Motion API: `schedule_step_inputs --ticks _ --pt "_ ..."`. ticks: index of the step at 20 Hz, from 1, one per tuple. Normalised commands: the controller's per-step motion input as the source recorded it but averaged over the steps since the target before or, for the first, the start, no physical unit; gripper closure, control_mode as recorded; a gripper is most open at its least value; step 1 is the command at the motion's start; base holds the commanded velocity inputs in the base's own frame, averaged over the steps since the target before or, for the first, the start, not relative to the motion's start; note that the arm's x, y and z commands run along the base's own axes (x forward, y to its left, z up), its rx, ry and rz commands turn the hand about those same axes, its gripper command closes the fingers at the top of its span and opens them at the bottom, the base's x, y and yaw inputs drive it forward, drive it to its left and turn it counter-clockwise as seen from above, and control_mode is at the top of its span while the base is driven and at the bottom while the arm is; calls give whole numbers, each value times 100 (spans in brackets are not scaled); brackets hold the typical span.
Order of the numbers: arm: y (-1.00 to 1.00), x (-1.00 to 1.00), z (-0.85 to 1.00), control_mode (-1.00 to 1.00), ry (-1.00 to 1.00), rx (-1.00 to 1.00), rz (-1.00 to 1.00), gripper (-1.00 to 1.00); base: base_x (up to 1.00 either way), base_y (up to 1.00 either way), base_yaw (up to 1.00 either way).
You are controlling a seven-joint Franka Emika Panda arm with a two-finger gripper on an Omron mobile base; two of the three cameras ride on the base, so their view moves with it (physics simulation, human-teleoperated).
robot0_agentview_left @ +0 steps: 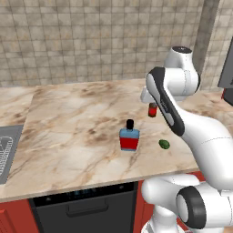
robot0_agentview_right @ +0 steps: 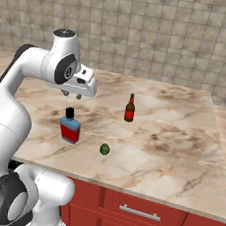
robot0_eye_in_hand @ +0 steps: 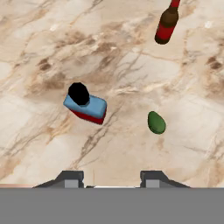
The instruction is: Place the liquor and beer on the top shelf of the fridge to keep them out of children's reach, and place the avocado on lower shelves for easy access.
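The liquor, a squat blue bottle with a red label and black cap, stands upright mid-counter. From above in the hand view, the liquor lies left of centre. The slim brown beer stands farther back; in the left base view my arm partly covers the beer. The small dark-green avocado lies near the counter's front edge, right of the liquor. My gripper hangs open in the air above the counter, nearer the front edge than the liquor, with nothing between its fingers. The fridge and its shelves are out of view.
The marble counter ends at a tiled wall behind. A steel sink sits at its left end. Below the front edge are a dark appliance front and red drawers.
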Motion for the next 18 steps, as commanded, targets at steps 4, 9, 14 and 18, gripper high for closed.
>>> schedule_step_inputs --ticks 4,9,14,18 --pt "-4 -6 -13 -100 0 0 1 -100 0 0 0" --pt "-24 -3 -17 -100 -3 0 11 -100 0 0 0" --pt "-23 1 -12 -100 -9 0 5 -100 0 0 0" --pt "-47 5 -12 -100 -4 0 0 -100 0 0 0"
